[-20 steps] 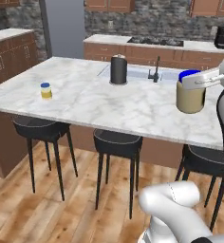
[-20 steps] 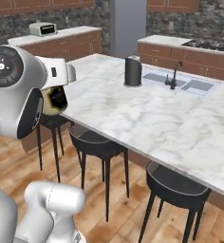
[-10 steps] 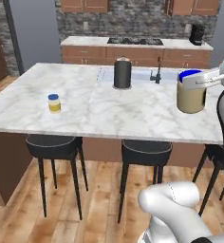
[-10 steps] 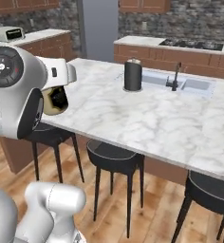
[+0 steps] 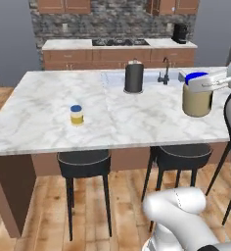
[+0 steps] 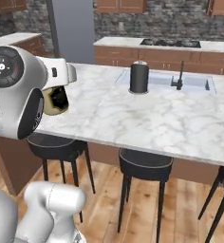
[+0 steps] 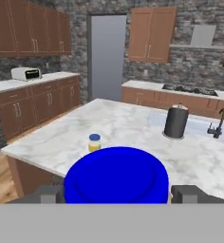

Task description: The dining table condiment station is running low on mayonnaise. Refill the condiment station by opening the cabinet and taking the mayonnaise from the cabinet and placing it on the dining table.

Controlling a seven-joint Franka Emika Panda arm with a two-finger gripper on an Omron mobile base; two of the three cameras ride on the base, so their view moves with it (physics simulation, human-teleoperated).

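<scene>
In front of the bench's (image 5: 137,117) near edge, my gripper (image 5: 205,82) holds the mayonnaise (image 5: 196,100), jaws clamped across its blue lid, the jar hanging clear of the marble. A small yellow jar (image 5: 77,115) stands toward the left end; a dark canister (image 5: 134,77) sits by the sink. I judge I should first carry the jar over the bench top, then lower straight down, keep the jar upright, and release only once it rests.

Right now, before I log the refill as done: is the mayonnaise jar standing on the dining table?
No, the mayonnaise hangs clamped in the gripper, in front of the dining table, not resting on it.
</scene>
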